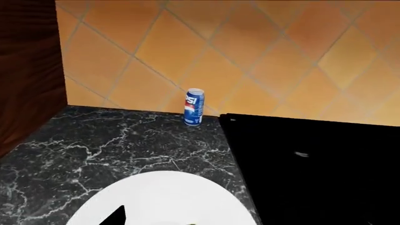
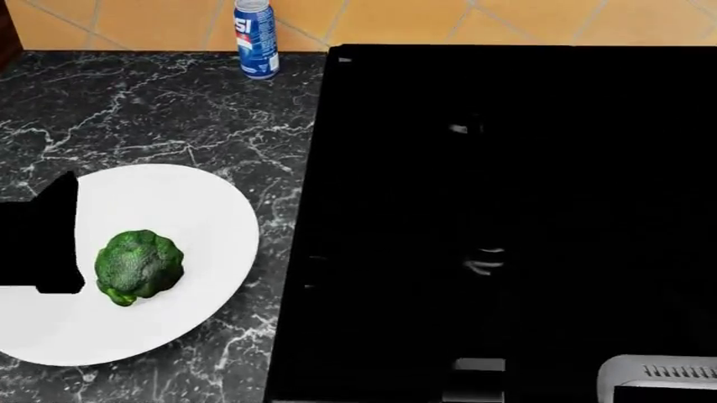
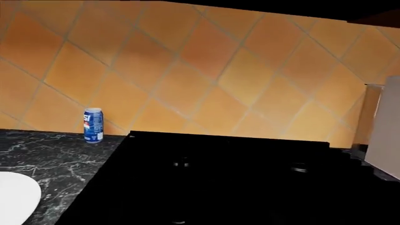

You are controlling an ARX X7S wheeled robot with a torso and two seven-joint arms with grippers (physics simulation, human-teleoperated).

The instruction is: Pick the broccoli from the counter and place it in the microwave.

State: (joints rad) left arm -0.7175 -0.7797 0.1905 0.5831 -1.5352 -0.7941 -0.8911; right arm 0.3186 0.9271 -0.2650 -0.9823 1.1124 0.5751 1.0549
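Left wrist view: the camera looks across the dark marble table (image 1: 93,150) toward an orange tiled wall (image 1: 250,51). A blue Pepsi can (image 1: 194,107) stands upright against the wall, just beside the corner of the glossy black stove top (image 1: 312,164). The rim of a white plate (image 1: 162,197) fills the near edge, with a black wedge (image 1: 115,216) over it that is probably part of the left end effector; whether its fingers are apart or together I cannot tell. A sliver of green at the picture's very edge may be the broccoli, but it is too small to be sure.

Head view: the broccoli (image 2: 139,266) lies on the white plate, about at its middle, floret head up. A flat black shape (image 2: 43,239), most likely the left end effector, sits just beside it on the left, touching or nearly so; nothing shows a grasp, and its state is not readable. The can stands at the far edge of the table. A grey, vented body (image 2: 661,378) shows at the near right corner, possibly part of the right arm.

Right wrist view: table, can, stove top and plate edge appear, plus a pale panel (image 3: 384,136) at the far right, perhaps the microwave. The right end effector is not visible.

By my reading the task has barely begun: the broccoli is not yet lifted, and the grasp, carry and placement remain.
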